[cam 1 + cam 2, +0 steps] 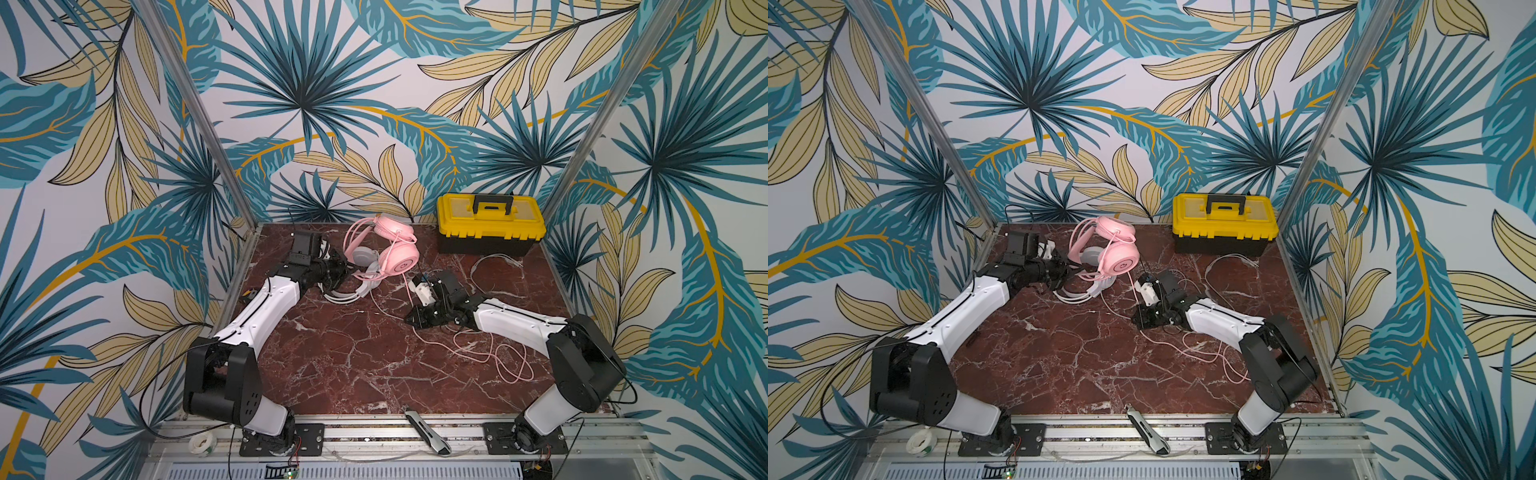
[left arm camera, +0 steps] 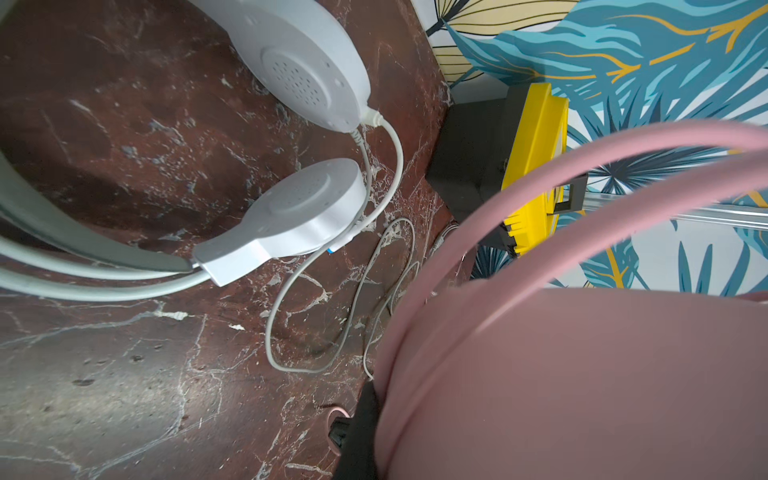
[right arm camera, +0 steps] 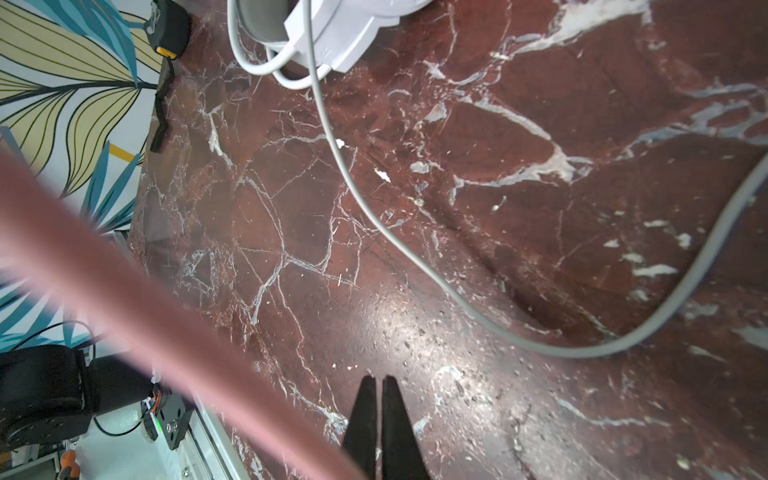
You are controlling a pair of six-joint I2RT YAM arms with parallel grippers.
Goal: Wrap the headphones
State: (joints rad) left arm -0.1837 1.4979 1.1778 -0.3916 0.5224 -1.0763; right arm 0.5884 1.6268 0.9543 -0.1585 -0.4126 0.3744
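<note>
The pink headphones (image 1: 401, 255) (image 1: 1121, 259) stand tilted at the back centre of the table. My left gripper (image 1: 347, 270) (image 1: 1067, 270) is shut on their headband. In the left wrist view the pink headband (image 2: 582, 374) fills the near corner and one black finger (image 2: 361, 432) shows beside it. The white headphones (image 1: 365, 255) (image 2: 291, 208) lie on the table under and beside the pink pair. My right gripper (image 1: 409, 321) (image 3: 380, 382) lies low at mid-table, shut, with the pink cable between its fingers. The pink cable (image 3: 124, 291) crosses close to its camera.
A yellow and black toolbox (image 1: 490, 222) sits at the back right. The pink cable loops (image 1: 498, 357) lie under the right arm, and a white cable (image 1: 494, 259) curls in front of the toolbox. A utility knife (image 1: 428, 430) and a tape roll (image 1: 201, 444) rest at the front rail.
</note>
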